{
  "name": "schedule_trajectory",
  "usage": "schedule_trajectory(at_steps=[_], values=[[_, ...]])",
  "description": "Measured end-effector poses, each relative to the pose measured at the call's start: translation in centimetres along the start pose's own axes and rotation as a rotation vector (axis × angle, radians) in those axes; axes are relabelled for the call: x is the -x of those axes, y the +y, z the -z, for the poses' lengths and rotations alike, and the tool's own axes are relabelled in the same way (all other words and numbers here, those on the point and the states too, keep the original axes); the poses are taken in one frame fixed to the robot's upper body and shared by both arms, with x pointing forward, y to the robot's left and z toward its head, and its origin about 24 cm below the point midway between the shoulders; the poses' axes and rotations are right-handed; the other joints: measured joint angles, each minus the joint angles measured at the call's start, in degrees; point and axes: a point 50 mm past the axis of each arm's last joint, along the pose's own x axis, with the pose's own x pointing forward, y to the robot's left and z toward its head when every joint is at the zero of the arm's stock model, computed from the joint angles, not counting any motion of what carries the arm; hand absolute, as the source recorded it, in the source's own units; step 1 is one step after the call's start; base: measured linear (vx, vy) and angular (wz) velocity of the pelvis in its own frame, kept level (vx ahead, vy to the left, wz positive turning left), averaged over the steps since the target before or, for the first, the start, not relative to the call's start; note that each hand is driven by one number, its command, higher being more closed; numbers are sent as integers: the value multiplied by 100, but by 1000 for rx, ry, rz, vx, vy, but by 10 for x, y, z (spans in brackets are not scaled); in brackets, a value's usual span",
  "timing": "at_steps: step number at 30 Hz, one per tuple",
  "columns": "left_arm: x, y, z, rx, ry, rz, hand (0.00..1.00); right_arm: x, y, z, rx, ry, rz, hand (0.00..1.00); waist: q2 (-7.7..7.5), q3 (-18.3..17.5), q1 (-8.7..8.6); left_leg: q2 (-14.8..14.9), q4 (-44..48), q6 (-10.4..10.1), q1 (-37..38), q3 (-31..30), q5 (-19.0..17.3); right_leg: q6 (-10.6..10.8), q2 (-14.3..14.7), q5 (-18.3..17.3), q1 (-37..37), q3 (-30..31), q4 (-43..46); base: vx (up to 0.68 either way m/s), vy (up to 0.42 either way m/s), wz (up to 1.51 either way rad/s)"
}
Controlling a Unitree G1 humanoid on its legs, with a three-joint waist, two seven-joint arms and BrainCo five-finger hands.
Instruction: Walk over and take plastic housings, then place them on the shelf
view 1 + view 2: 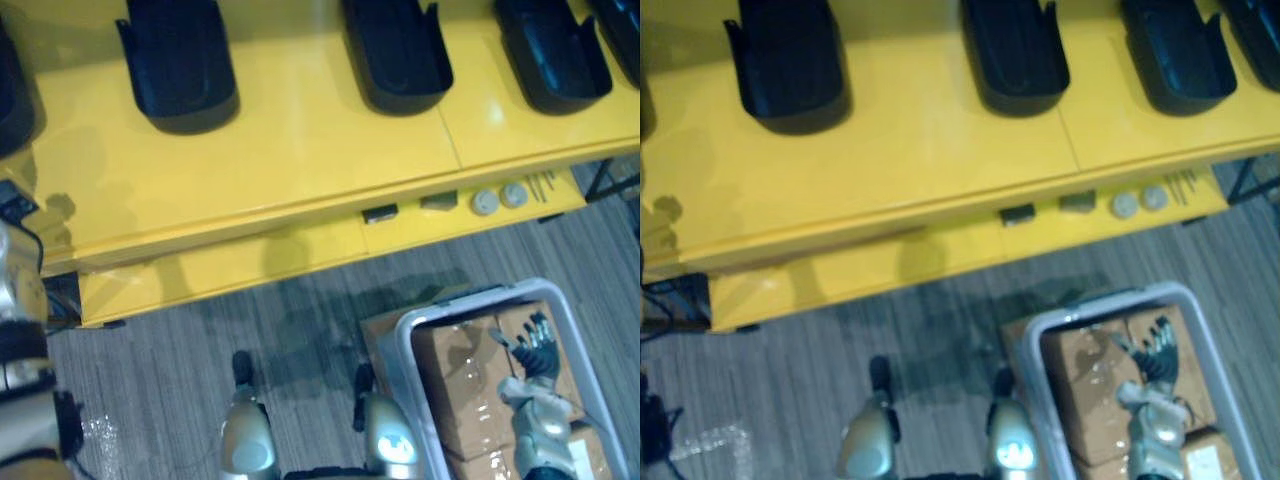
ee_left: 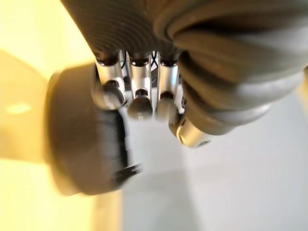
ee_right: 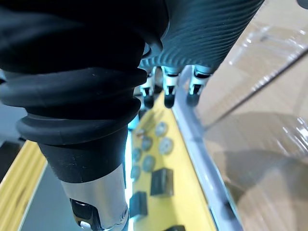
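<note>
- The right hand (image 1: 535, 350), at the lower right of the frame, hangs with its fingers spread and loose. It grips nothing.
- Under it lie brown boxes (image 1: 460, 375) in a pale bin (image 1: 405, 345).
- The left hand (image 2: 139, 96) has its fingers straight, side by side. A dark housing (image 2: 82, 139) sits just past them on yellow; I cannot tell if they touch.
- Black housings (image 1: 180, 60) stand in a row along the yellow shelf (image 1: 300, 140), across the top of the frame.
- On its lower ledge, centre right, lie small discs (image 1: 485, 202) and dark blocks (image 1: 380, 212).

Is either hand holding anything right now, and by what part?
Right hand holds nothing, open over the boxes. Left hand is by a housing; a hold cannot be told.
</note>
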Motion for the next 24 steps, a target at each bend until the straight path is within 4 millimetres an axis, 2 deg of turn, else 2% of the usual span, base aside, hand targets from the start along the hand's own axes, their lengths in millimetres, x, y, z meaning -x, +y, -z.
schedule_trajectory(at_steps=[1,4,6,9,11,14,17,21,24], values=[[9,2,0,-2,-15,7,0,3,0,2,-8,3,10,0,16,-6,41,-3,0,-2,3,-19,-1,1,-2,0,42,-32,-35,27,4,32],[54,8,2,4,-29,41,0,15,4,2,-27,-16,38,0,150,-86,197,-23,-44,-2,55,-130,-1,1,-11,2,216,-202,-138,31,-1,22],[93,14,0,-27,-32,64,0,21,5,0,-16,-39,55,0,332,-341,217,-56,-146,-7,76,-306,20,2,-26,3,398,-431,-278,48,-6,35],[125,21,-12,-32,-69,63,0,29,4,2,3,-45,91,0,551,-784,250,-89,-306,-18,239,-424,54,14,-29,12,696,-626,-487,66,-5,25],[134,23,-21,-40,-117,59,0,33,5,0,4,-58,109,0,639,-971,255,-90,-310,-22,268,-457,51,23,-26,20,800,-710,-573,49,-12,19],[145,25,-29,-27,-177,18,0,32,7,-16,19,-142,147,0,819,-1185,254,-87,-322,-22,359,-483,51,30,-9,70,960,-740,-674,10,-4,3],[151,29,-24,-18,-144,-36,0,33,9,-25,45,-202,194,0,824,-1441,232,-68,-351,-22,366,-456,52,20,17,147,990,-735,-767,-48,0,-5],[158,34,-16,-28,-84,-80,0,35,13,-37,84,-273,258,0,745,-1525,183,-68,-357,-21,486,-439,53,15,24,224,1141,-731,-867,-53,5,-4],[167,44,5,-87,40,-135,0,37,11,-54,85,-360,341,0,710,-1627,164,-60,-360,-20,551,-401,73,-2,27,260,1153,-698,-868,-53,3,-8]])
